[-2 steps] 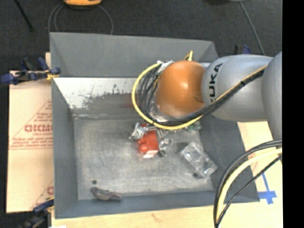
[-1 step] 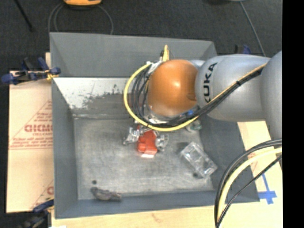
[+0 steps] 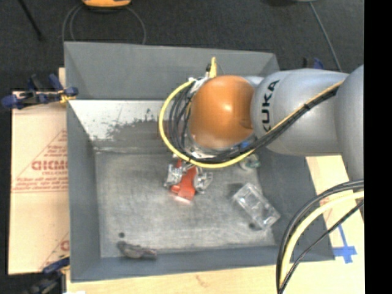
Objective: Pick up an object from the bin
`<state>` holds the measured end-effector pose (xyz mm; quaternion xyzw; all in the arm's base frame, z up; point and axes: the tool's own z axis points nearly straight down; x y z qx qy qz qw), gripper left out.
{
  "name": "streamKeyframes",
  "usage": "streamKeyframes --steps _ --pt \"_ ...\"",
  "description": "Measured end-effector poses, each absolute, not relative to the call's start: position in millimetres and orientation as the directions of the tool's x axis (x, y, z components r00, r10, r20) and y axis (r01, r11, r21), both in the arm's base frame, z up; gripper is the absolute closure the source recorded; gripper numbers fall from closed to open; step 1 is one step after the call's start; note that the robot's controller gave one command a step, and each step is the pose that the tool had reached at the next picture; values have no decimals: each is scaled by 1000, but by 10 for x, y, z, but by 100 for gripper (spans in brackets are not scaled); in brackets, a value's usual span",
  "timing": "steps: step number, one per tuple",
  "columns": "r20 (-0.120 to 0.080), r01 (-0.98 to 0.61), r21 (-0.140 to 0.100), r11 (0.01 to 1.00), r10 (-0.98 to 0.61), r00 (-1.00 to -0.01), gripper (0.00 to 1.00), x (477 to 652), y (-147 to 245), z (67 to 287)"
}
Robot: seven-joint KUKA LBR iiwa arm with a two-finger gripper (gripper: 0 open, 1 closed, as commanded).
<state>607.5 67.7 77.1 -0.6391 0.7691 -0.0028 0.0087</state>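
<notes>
Grey metal bin (image 3: 82, 182) holds few loose things. Gripper (image 3: 187, 181) low over middle of bin floor, under arm's orange wrist cover (image 3: 220, 112). Fingers (image 3: 173, 177) clenched either side of small red blocky plastic thing (image 3: 182, 190) -- red thing grasped between them, at bin's centre, touching or just above floor, cannot tell which. Crumpled clear plastic piece (image 3: 254, 205) lies near right wall, apart from gripper. Small dark flat scrap (image 3: 136, 250) lies by front wall, toward left corner -- well apart.
</notes>
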Motion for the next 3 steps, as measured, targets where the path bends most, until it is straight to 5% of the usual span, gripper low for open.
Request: streamKeyframes --steps 1,2,3 --pt "-3 -982 -9 189 -982 -189 100 6101 672 1278" --pt "-4 -981 -6 196 -981 -196 100 6116 670 1367" --pt "-3 -979 -10 203 -979 -203 100 6139 665 1971"
